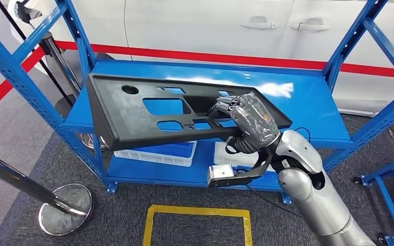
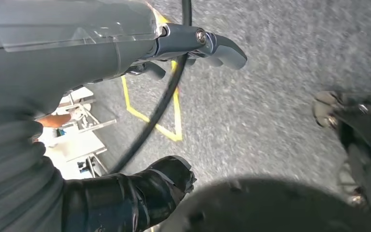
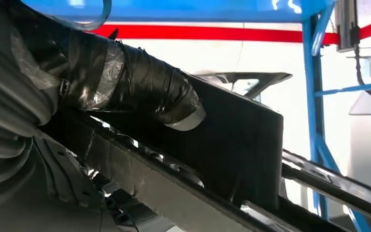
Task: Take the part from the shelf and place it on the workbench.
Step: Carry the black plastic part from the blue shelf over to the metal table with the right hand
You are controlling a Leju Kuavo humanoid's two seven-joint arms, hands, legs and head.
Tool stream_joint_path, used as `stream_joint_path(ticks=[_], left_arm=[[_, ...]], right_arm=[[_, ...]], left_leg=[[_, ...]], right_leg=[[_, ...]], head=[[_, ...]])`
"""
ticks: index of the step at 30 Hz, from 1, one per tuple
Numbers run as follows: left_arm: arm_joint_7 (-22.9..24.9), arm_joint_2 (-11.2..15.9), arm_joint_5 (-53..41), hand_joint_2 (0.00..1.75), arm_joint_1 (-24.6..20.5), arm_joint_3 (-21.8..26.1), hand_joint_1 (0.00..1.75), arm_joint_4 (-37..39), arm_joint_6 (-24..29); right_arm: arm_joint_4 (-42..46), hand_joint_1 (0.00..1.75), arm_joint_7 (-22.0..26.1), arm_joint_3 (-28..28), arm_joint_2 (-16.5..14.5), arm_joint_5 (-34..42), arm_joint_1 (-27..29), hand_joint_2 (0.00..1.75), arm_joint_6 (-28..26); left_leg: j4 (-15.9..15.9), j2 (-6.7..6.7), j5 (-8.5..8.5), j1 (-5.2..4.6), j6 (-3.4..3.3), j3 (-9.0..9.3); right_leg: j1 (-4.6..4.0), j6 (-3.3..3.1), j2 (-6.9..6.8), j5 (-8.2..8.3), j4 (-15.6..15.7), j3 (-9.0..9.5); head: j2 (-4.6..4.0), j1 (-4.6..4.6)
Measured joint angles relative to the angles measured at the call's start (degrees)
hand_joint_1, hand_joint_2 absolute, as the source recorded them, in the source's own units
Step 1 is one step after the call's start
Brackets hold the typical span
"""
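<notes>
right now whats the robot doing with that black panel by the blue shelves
The robot's right hand, wrapped in dark tape, grips a long black plastic panel with cutouts near its right end. The panel is tilted above the upper deck of the blue metal shelf rack, its near edge jutting past the front of the deck. The left hand hangs over grey carpet, holding nothing. The part has not reached any workbench yet.

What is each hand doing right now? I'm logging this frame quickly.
Left hand: holds nothing, fingers apart, hanging over the floor.
Right hand: grips the black part at the shelf.
</notes>
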State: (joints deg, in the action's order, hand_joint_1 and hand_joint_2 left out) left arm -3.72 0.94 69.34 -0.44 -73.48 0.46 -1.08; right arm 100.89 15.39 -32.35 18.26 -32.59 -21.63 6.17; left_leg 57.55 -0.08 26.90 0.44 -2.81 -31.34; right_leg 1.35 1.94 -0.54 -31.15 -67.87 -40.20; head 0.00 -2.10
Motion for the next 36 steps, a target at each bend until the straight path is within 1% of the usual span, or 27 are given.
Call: stream_joint_path(ticks=[1,2,3,4,6,8,9,11,12,14,16,17,18,19,21,23,24,26,27,28,29,31,32,33,34,35,36], left_arm=[[0.00,0.00,0.02,1.75,0.02,0.00,0.00,0.00,-0.01],[0.00,0.00,0.03,1.75,0.06,0.00,0.00,0.00,-0.03],[-0.01,0.00,0.03,1.75,0.11,0.00,0.00,0.00,-0.08],[-0.04,-0.02,0.04,1.75,0.14,0.00,0.00,0.00,-0.15],[-0.15,-0.10,0.05,1.75,0.16,0.00,0.00,0.00,-0.30],[-0.25,-0.22,0.05,1.75,0.16,0.00,0.00,0.00,-0.35],[-0.27,-0.25,0.05,1.75,0.20,0.00,0.00,0.00,-0.34],[-0.28,-0.25,0.04,1.75,0.30,0.00,0.00,0.00,-0.34],[-0.29,-0.23,0.04,1.75,0.35,0.00,0.00,0.00,-0.34],[-0.30,-0.20,0.04,1.75,0.38,-0.01,0.00,0.00,-0.34],[-0.31,-0.22,0.02,1.75,0.39,-0.02,0.00,0.00,-0.34],[-0.29,-0.24,-0.06,1.75,0.39,-0.03,0.00,0.00,-0.34],[-0.26,-0.26,-0.17,1.75,0.39,-0.05,0.00,0.00,-0.34],[-0.21,-0.28,-0.30,1.75,0.39,-0.08,0.00,0.00,-0.37],[-0.09,-0.28,-0.53,1.75,0.37,-0.16,0.00,0.00,-0.49],[0.05,-0.29,-0.74,1.75,0.41,-0.26,0.00,0.00,-0.62],[0.13,-0.32,-0.86,1.75,0.44,-0.31,0.00,0.00,-0.66],[0.23,-0.43,-1.09,1.75,0.50,-0.38,0.00,0.00,-0.71],[0.27,-0.54,-1.16,1.75,0.46,-0.39,0.00,0.00,-0.70],[0.28,-0.64,-1.25,1.75,0.40,-0.40,0.00,0.00,-0.70],[0.27,-0.75,-1.35,1.75,0.33,-0.41,0.00,0.00,-0.70],[0.17,-0.90,-1.54,1.75,0.25,-0.43,0.00,0.00,-0.66],[0.07,-0.93,-1.60,1.75,0.26,-0.44,0.00,0.00,-0.64],[-0.06,-0.97,-1.63,1.75,0.28,-0.44,0.00,0.00,-0.62],[-0.18,-1.04,-1.67,1.75,0.30,-0.44,0.00,0.00,-0.61],[-0.29,-1.15,-1.70,1.75,0.31,-0.45,0.00,0.00,-0.61],[-0.38,-1.28,-1.74,1.75,0.29,-0.45,0.00,0.00,-0.62]], right_arm=[[-0.12,1.75,-0.14,0.09,0.01,-0.01,0.01,1.75,-0.01],[-0.26,1.75,-0.34,0.16,0.01,-0.04,0.02,1.75,-0.01],[-0.41,1.75,-0.50,0.23,0.01,-0.08,0.02,1.75,-0.01],[-0.57,1.75,-0.65,0.31,0.01,-0.12,0.02,1.75,-0.02],[-0.81,1.75,-0.84,0.49,0.01,-0.24,-0.06,1.75,-0.07],[-0.93,1.75,-1.02,0.75,0.01,-0.40,-0.09,1.75,-0.15],[-1.00,1.75,-1.21,0.88,0.01,-0.48,-0.14,1.75,-0.22],[-1.19,1.75,-1.56,1.09,-0.01,-0.65,-0.18,1.75,-0.36],[-1.27,1.75,-1.65,1.16,-0.01,-0.69,-0.23,1.75,-0.42],[-1.37,1.75,-1.66,1.28,-0.03,-0.74,-0.25,1.75,-0.46],[-1.46,1.75,-1.77,1.34,-0.03,-0.87,-0.22,1.75,-0.49],[-1.56,1.75,-1.84,1.38,-0.03,-0.99,-0.10,1.75,-0.51],[-1.66,1.75,-1.90,1.40,-0.03,-1.13,0.09,1.75,-0.55],[-1.75,1.75,-1.96,1.44,-0.03,-1.28,0.35,1.75,-0.61],[-1.83,1.75,-2.22,1.58,-0.04,-1.61,0.86,1.75,-0.81],[-1.84,1.75,-2.57,1.79,-0.06,-1.89,1.11,1.75,-1.13],[-1.86,1.75,-2.67,1.87,-0.07,-2.00,1.18,1.75,-1.29],[-1.91,1.75,-2.79,1.96,-0.09,-2.21,1.28,1.75,-1.52],[-1.97,1.75,-2.84,1.99,-0.10,-2.27,1.32,1.75,-1.60],[-2.05,1.75,-2.89,2.08,-0.10,-2.33,1.33,1.75,-1.67],[-2.15,1.75,-2.96,2.20,-0.10,-2.38,1.32,1.75,-1.75],[-2.40,1.75,-3.29,2.46,-0.10,-2.46,1.25,1.75,-1.91],[-2.56,1.75,-3.53,2.59,-0.10,-2.50,1.21,1.75,-1.96],[-2.76,1.75,-3.73,2.72,-0.10,-2.54,1.17,1.75,-1.98],[-2.99,1.75,-3.85,2.86,-0.10,-2.57,1.09,1.75,-1.98],[-3.22,1.75,-3.91,2.99,-0.10,-2.57,0.94,1.75,-1.98],[-3.42,1.75,-3.92,3.09,-0.11,-2.57,0.68,1.75,-1.97]], left_leg=[[0.11,0.01,-0.58,-0.13,-0.15,-0.83],[0.29,-0.01,-1.12,-0.25,-0.18,-1.73],[0.53,-0.04,-1.59,-0.34,-0.17,-2.64],[0.83,-0.10,-2.00,-0.39,-0.11,-3.50],[1.41,-0.24,-2.70,-0.47,0.14,-4.92],[1.69,-0.36,-3.50,-0.55,0.63,-5.70],[1.58,-0.38,-3.99,-0.54,0.97,-5.87],[1.25,-0.45,-4.81,-0.48,1.69,-6.10],[1.56,-0.45,-4.33,-0.48,2.05,-6.43],[4.93,-0.38,-0.54,-0.41,2.63,-7.72],[11.80,-0.31,4.66,-0.14,3.11,-9.46],[15.03,-0.29,6.05,-0.01,3.32,-9.95],[16.82,-0.27,6.25,0.09,3.46,-9.74],[16.56,-0.26,5.36,0.16,3.49,-8.52],[10.27,-0.25,2.86,0.17,3.11,-3.46],[3.07,-0.28,2.46,-0.13,2.54,1.26],[1.20,-0.33,2.68,-0.33,2.32,2.21],[0.09,-0.39,2.05,-0.59,1.94,2.07],[-0.30,-0.27,1.37,-0.50,1.61,1.78],[-0.73,-0.13,0.69,-0.37,1.21,1.44],[-1.09,0.02,-0.04,-0.22,0.74,1.00],[-1.21,0.14,-1.28,-0.17,0.14,-0.24],[-1.06,0.17,-1.81,-0.20,0.02,-1.05],[-0.84,0.17,-2.33,-0.20,0.05,-1.93],[-0.55,0.06,-2.79,-0.18,0.14,-2.84],[-0.19,-0.09,-3.19,-0.12,0.29,-3.75],[0.25,-0.36,-3.57,-0.06,0.51,-4.64]], right_leg=[[-0.02,-0.03,0.13,-2.27,-3.51,-0.64],[-0.04,-0.05,0.18,-3.31,-6.24,-0.83],[-0.05,-0.11,0.20,-3.02,-7.31,-0.26],[-0.06,-0.22,0.21,-1.74,-6.30,1.29],[-0.17,-0.66,0.35,0.58,0.52,6.55],[-0.47,-1.13,0.52,0.73,7.17,10.67],[-0.69,-1.31,0.58,0.50,8.68,11.38],[-0.66,-1.82,0.43,1.36,9.32,11.06],[-0.51,-2.23,0.26,1.89,9.63,10.75],[-0.16,-3.11,-0.11,3.15,10.06,9.74],[-0.32,-3.46,-0.28,4.21,9.81,8.31],[-0.37,-3.45,-0.33,4.68,9.58,7.44],[-0.40,-3.39,-0.39,5.10,9.27,6.56],[-0.41,-3.31,-0.45,5.47,8.92,5.71],[-0.41,-3.03,-0.52,6.09,8.26,4.32],[-0.48,-2.51,-0.57,6.77,7.96,3.47],[-0.42,-2.17,-0.62,7.22,8.05,3.27],[-0.31,-1.39,-0.67,8.37,8.56,3.04],[-0.24,-1.09,-0.54,8.38,8.62,2.86],[-0.23,-0.80,-0.35,7.48,8.13,2.52],[-0.23,-0.57,-0.15,5.60,6.76,2.01],[-0.11,-0.20,0.12,-0.05,0.63,0.38],[-0.07,-0.01,0.17,-2.13,-2.97,-0.32],[-0.01,0.19,0.20,-3.01,-5.69,-0.49],[0.07,0.35,0.22,-2.63,-6.72,0.13],[0.17,0.44,0.29,-1.31,-5.63,1.75],[0.29,0.45,0.65,0.15,-2.77,4.26]], head=[[0.00,0.00],[0.00,0.01],[0.00,0.01],[0.00,0.01],[0.00,0.00],[0.00,0.01],[0.00,0.02],[0.00,0.00],[0.00,0.02],[0.00,0.04],[0.00,0.04],[0.00,0.04],[0.00,0.04],[0.00,0.04],[0.00,0.04],[0.00,0.04],[0.00,0.04],[0.00,0.03],[0.00,0.03],[0.00,0.01],[0.00,-0.01],[0.00,-0.02],[0.00,-0.01],[0.00,-0.01],[0.00,-0.01],[0.00,-0.01],[0.00,-0.01]])
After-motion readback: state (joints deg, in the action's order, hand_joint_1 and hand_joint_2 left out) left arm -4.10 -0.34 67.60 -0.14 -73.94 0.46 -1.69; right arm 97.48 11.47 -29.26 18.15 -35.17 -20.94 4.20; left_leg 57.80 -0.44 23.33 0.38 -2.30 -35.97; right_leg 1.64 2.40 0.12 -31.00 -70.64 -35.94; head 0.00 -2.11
